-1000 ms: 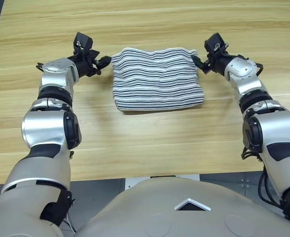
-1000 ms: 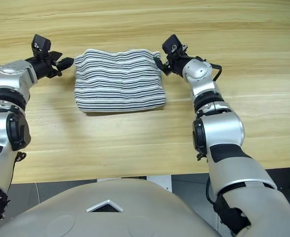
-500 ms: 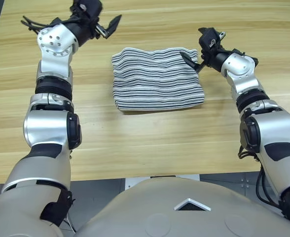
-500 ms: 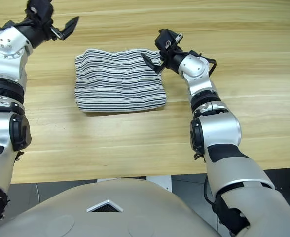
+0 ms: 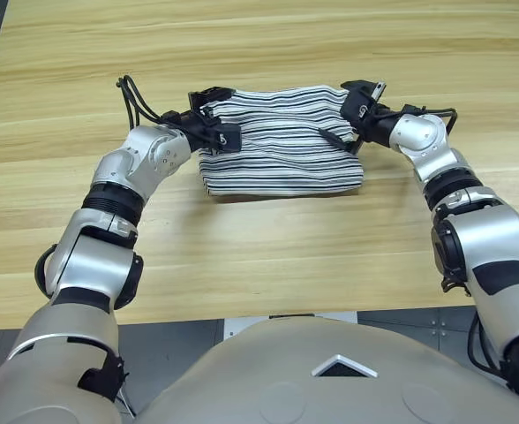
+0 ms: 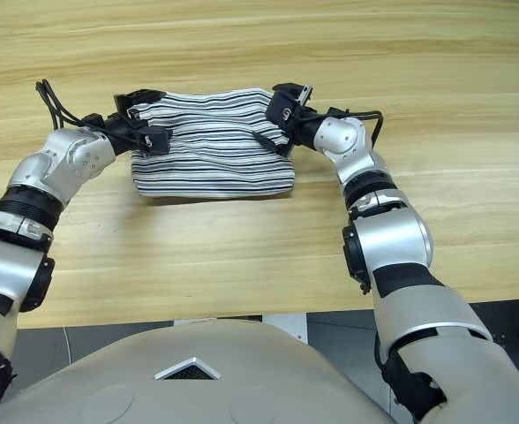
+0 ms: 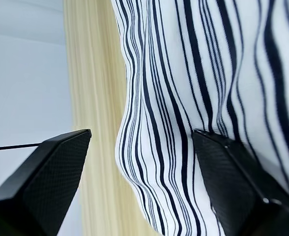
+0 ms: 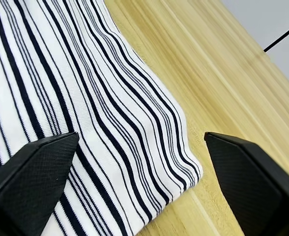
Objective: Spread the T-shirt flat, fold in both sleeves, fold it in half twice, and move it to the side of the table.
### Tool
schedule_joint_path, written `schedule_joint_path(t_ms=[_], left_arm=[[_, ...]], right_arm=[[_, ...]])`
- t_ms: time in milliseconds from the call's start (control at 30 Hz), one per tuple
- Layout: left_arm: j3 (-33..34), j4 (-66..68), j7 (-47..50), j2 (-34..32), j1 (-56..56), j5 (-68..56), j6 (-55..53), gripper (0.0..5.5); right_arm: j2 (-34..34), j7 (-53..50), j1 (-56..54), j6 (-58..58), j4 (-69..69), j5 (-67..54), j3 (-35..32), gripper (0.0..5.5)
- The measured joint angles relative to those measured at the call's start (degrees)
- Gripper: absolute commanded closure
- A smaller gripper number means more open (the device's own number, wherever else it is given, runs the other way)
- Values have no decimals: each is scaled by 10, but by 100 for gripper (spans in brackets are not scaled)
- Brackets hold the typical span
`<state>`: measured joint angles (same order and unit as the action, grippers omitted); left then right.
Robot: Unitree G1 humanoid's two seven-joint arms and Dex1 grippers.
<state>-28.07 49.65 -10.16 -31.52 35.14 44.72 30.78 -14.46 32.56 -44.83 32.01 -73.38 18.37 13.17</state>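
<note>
Folded T-shirt (image 5: 282, 155) lies between tools, long axis left-right. Left tool (image 5: 217, 134) at left edge, right tool (image 5: 339, 134) at right edge. Both spread apart, nothing clamped.

A wooden table (image 5: 268, 256) (pale grain) bears the folded T-shirt (image 5: 282, 146).

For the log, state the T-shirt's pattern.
T-shirt: white with thin dark stripes, clearest in the right wrist view.

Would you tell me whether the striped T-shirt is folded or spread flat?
Folded: the T-shirt lies on the table as a compact rectangle, no sleeves showing, its layered edge thick along the near side.
</note>
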Motion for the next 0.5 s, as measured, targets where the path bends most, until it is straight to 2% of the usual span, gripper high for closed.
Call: schedule_joint_path(t_ms=[133,333,500], left_arm=[[-55,55,85,2,29,50,19,166],[-161,103,267,-3,66,158,38,166],[-313,56,490,-24,104,346,19,166]], right_arm=[[-21,12,21,29,19,2,15,77],[-46,63,82,68,110,-12,30,77],[-72,198,213,-16,375,-84,62,77]])
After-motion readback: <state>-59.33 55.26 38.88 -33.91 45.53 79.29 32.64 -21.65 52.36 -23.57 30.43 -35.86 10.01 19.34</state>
